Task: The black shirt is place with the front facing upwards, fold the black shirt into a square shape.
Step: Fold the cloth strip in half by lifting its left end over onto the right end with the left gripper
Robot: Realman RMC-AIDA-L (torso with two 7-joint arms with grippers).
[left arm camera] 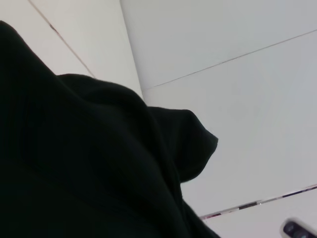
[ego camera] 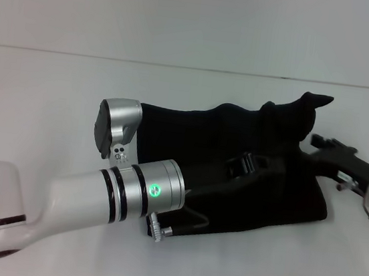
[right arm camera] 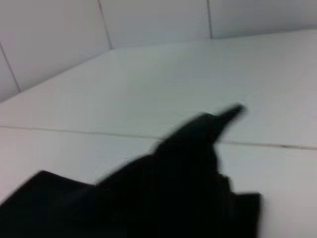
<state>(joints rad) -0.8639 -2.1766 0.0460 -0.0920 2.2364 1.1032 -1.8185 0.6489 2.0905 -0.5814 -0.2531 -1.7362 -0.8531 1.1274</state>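
The black shirt (ego camera: 237, 151) lies bunched on the white table (ego camera: 53, 108), its lettering hidden. My left arm reaches in from the lower left. My left gripper (ego camera: 248, 166) is shut on a raised fold of the shirt near its middle. That fold fills the left wrist view (left arm camera: 89, 163) close to the camera. My right gripper (ego camera: 313, 142) comes in from the right and is shut on the shirt's far right edge. A pointed tip of cloth (ego camera: 316, 100) stands up above it, and the tip also shows in the right wrist view (right arm camera: 198, 148).
Bare white table surrounds the shirt on all sides, with a white wall (ego camera: 199, 18) behind it. The near right corner of the shirt (ego camera: 310, 207) rests flat on the table.
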